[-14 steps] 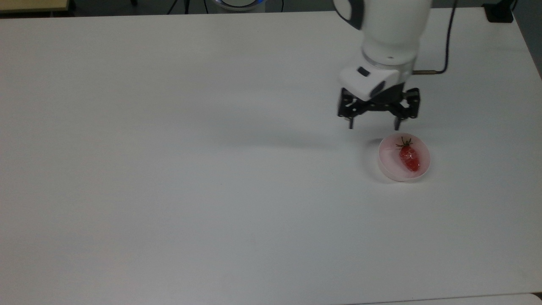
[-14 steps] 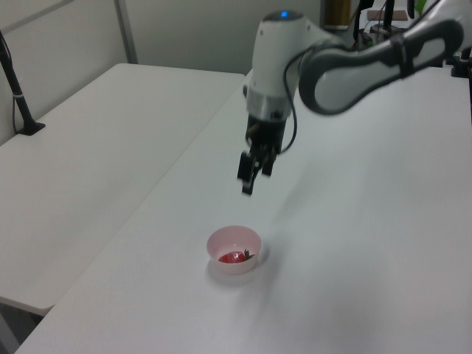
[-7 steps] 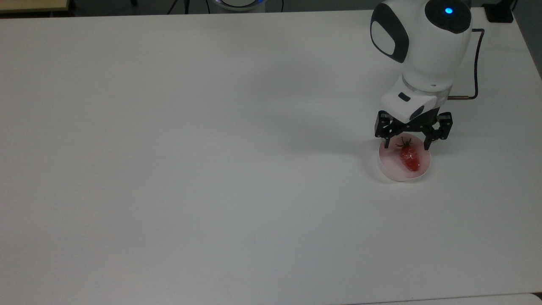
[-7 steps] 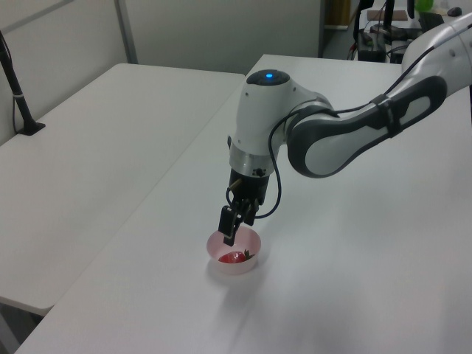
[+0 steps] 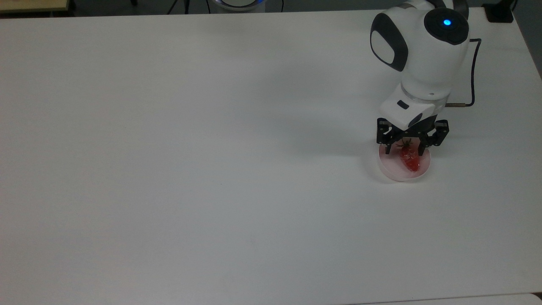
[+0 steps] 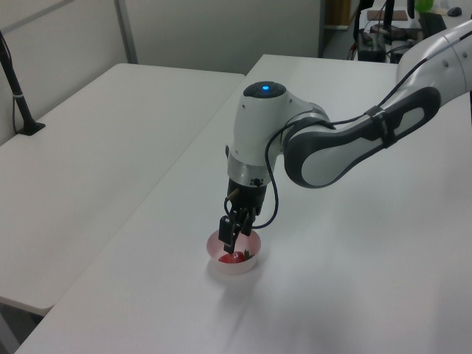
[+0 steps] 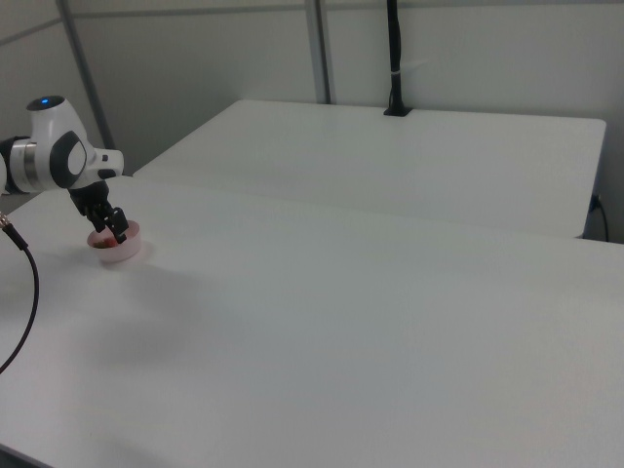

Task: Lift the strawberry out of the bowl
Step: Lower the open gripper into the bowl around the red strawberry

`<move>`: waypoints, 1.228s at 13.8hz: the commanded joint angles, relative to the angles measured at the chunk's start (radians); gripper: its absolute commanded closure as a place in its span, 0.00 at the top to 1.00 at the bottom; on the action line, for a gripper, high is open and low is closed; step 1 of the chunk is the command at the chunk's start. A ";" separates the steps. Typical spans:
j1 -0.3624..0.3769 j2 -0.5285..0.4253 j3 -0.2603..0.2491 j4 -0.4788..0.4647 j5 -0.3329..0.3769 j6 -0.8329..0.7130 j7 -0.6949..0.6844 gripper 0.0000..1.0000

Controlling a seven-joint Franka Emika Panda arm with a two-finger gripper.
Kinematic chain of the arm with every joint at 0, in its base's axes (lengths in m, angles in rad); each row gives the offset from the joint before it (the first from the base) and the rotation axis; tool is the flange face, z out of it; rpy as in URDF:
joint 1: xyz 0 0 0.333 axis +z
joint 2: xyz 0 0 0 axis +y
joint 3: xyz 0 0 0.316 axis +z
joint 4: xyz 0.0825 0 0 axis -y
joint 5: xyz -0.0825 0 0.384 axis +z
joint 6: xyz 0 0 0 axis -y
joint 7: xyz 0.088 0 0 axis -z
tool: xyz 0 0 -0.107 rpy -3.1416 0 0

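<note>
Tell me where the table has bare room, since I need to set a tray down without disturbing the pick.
The white table is bare across the top view's left and middle, and along its bottom edge. The crowded spot is at the top view's right: the bowl with the strawberry, the open gripper over it, and the black cable behind.

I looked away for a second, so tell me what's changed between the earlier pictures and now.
The gripper moved from beside the bowl to over it and came down; its open fingers now straddle the stem end of the strawberry. Nothing has been grasped yet. The bowl and strawberry stayed where they were on the table.
</note>
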 commanded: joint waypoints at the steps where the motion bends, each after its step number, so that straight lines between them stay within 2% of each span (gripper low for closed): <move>1: 0.018 0.028 -0.021 0.012 0.006 0.025 -0.027 0.62; 4: 0.020 0.039 -0.021 0.010 -0.002 0.025 -0.045 0.60; 8: 0.028 0.043 -0.015 0.000 -0.046 0.028 -0.055 0.52; 9: 0.029 0.048 -0.013 0.000 -0.046 0.028 -0.061 0.53; 11: 0.038 0.056 -0.012 0.000 -0.048 0.028 -0.067 0.60; 13: 0.040 0.057 -0.012 -0.002 -0.049 0.028 -0.088 0.60; 17: 0.038 0.059 -0.012 -0.002 -0.052 0.028 -0.098 0.46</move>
